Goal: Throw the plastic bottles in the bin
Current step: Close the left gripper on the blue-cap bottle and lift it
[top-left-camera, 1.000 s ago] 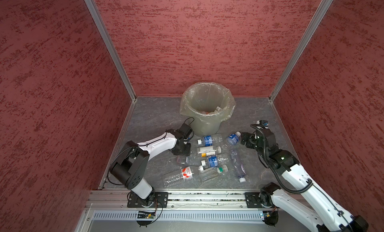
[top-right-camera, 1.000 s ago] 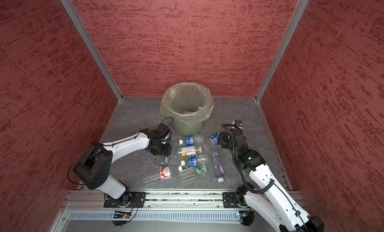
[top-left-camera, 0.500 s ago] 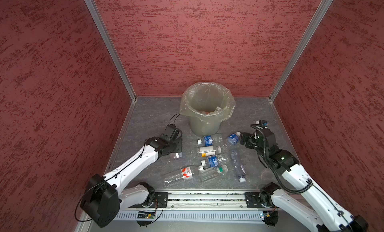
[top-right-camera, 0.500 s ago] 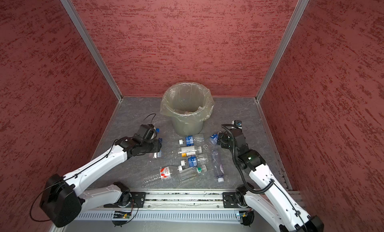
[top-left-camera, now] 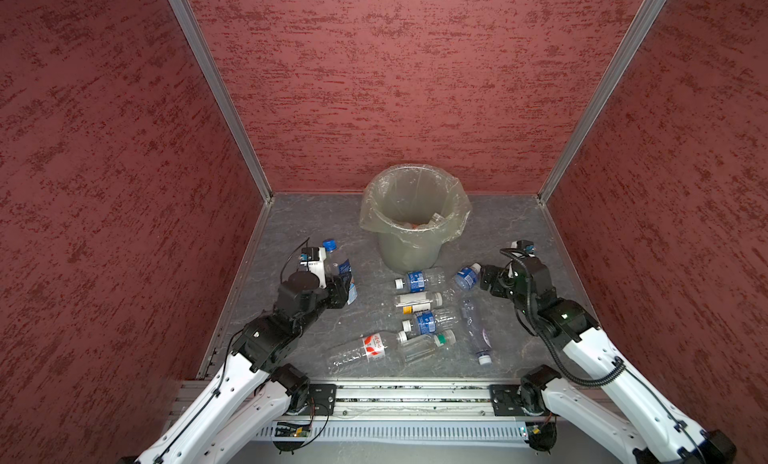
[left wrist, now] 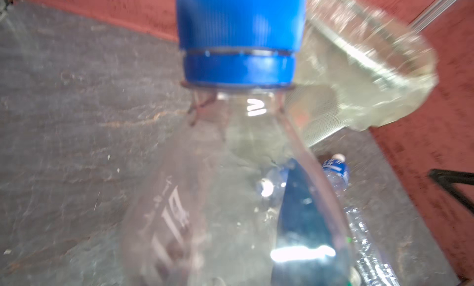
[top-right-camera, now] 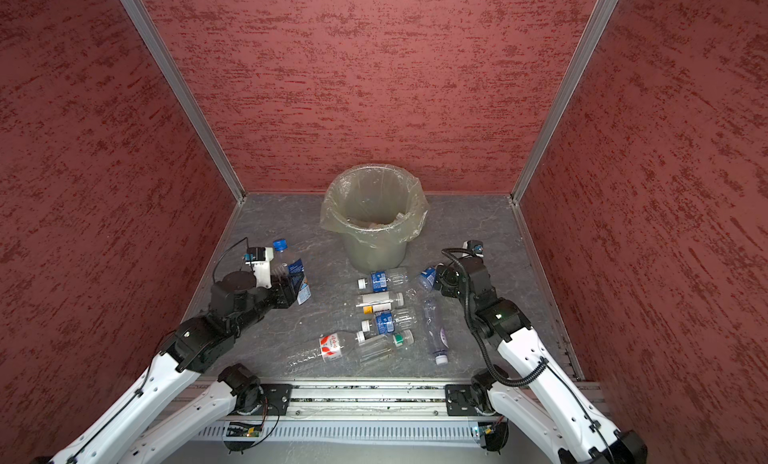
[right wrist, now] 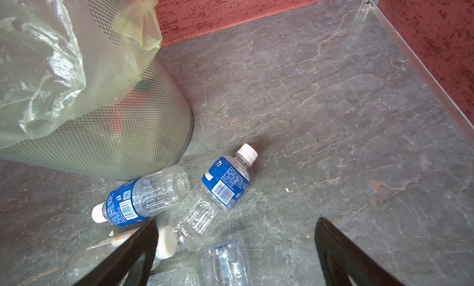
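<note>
Pinching a blue-capped bottle (top-left-camera: 336, 260) cap-up in our left gripper (top-left-camera: 343, 289) at left-centre, we judge this the carry step, next calling for a lift over the rim of the bin (top-left-camera: 409, 249) at centre, while our right gripper (top-left-camera: 485, 281) hangs spread beside a white-capped bottle (top-left-camera: 465, 277) at right.

Red textured walls (top-left-camera: 374, 87); grey veined floor (top-left-camera: 299, 225); aluminium rail (top-left-camera: 415, 393) along front edge.
</note>
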